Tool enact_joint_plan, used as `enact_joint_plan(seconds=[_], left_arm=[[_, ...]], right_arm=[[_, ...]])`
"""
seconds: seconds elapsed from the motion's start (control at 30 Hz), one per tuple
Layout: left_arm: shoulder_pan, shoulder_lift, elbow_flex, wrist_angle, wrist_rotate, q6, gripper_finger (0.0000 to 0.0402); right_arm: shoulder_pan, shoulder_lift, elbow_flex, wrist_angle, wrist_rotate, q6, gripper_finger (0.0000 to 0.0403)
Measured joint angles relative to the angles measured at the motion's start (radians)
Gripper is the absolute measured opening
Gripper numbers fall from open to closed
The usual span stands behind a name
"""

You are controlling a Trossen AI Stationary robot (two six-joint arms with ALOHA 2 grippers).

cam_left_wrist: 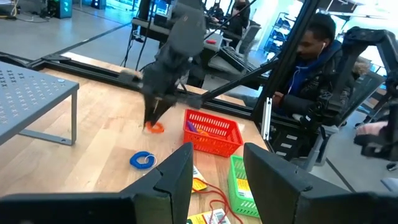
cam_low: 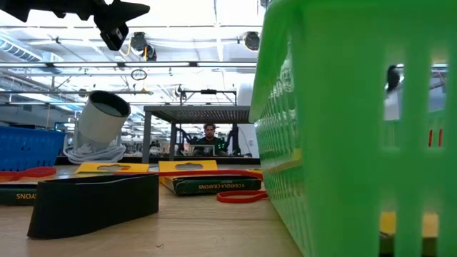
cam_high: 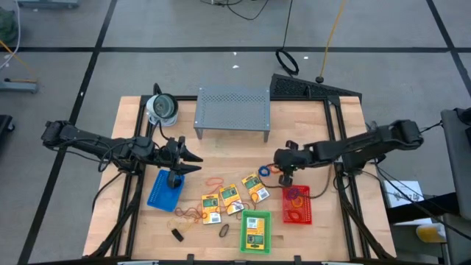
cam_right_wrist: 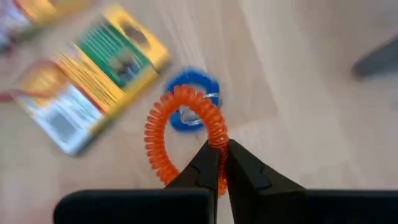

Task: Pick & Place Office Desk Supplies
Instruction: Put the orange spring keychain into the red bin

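The right gripper pinched one orange coiled loop, just above one blue coiled loop on the table, left of the red basket. The left gripper, fingers spread, hovered by the blue basket. Three crayon boxes lay between the baskets.

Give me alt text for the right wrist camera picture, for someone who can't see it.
The right end effector is shut on an orange coiled loop, pinching its coil above the wooden table. A blue coiled loop lies just beyond, partly covered by the orange one, and yellow crayon boxes lie past that, blurred.
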Motion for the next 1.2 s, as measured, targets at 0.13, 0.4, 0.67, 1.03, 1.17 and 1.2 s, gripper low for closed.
enact_joint_plan(seconds=[0.13, 0.4, 0.67, 1.03, 1.17, 1.2], left_arm=[[0.0, 0.0, 0.0, 0.0, 0.0, -0.001, 0.0152], [0.0, 0.0, 0.0, 0.0, 0.0, -0.007, 0.0152], [0.0, 0.0, 0.0, 0.0, -0.002, -0.024, 0.0152], [0.0, 0.0, 0.0, 0.0, -0.002, -0.042, 0.0152], [0.0, 0.0, 0.0, 0.0, -0.002, -0.052, 0.0152], [0.0, 0.0, 0.0, 0.0, -0.002, -0.053, 0.0152]], right_arm=[[0.061, -0.133, 0.001, -0.002, 0.012, 0.001, 0.0002], [0.219, -0.362, 0.002, -0.065, -0.101, -0.016, 0.0001], [0.352, -0.413, 0.001, -0.172, -0.113, 0.072, 0.0001], [0.409, -0.367, -0.124, -0.147, -0.115, 0.215, 0.0003], [0.421, -0.368, -0.172, -0.046, -0.115, 0.29, 0.0022], [0.425, -0.368, -0.181, -0.022, -0.114, 0.294, 0.0031]])
